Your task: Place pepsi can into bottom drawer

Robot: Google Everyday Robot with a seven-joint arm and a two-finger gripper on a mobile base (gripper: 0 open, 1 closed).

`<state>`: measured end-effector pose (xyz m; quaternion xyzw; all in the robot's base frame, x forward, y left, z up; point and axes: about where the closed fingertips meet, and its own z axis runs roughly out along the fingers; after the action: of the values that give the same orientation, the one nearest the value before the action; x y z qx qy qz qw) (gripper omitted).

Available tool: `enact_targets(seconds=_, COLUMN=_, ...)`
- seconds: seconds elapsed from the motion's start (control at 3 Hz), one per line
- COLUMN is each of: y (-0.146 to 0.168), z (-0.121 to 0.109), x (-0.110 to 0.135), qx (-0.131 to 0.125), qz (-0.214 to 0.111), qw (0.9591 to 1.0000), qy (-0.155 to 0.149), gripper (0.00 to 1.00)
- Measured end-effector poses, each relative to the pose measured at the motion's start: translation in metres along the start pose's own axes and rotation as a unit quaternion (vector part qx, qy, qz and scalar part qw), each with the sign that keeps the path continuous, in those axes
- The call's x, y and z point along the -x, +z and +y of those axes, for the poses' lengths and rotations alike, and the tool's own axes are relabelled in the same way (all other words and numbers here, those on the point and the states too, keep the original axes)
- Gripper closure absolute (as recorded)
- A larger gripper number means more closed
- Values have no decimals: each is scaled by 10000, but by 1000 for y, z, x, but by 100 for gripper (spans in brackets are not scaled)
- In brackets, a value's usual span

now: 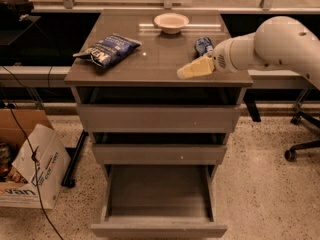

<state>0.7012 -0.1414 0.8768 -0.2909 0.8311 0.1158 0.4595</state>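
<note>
The gripper (pixel 191 69) is held low over the right front part of the cabinet top (pixel 160 59), close to the front edge and pointing left. Whether it is released or clenched cannot be told. The pepsi can (pixel 203 45) is seen on the top just behind the gripper, near the right edge and beside the white arm (pixel 280 39). It appears to be ungrasped, though the wrist partly hides it.

The bottom drawer (pixel 159 229) is pulled well out toward the camera, and its wide grey floor is exposed from above between low side walls. A chip bag (pixel 109 49) is laid near the left edge and a bowl (pixel 171 21) at the back centre. A cardboard box (pixel 30 169) is set left of the drawer and a chair base (pixel 300 149) well to the right, with speckled floor between.
</note>
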Motion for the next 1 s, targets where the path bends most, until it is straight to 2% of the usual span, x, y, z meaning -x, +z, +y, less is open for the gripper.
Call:
enact_targets(seconds=0.33, y=14, z=-20, x=10, qx=-237, qz=-396, qw=9986, qy=274, gripper=0)
enact_targets(seconds=0.67, y=30, z=-43, x=17, qx=-501, qz=-489, qw=9965, qy=448, gripper=0)
enact_targets(seconds=1.0, y=55, z=-72, x=15, qx=-674, qz=-479, qw=9938, qy=746, gripper=3)
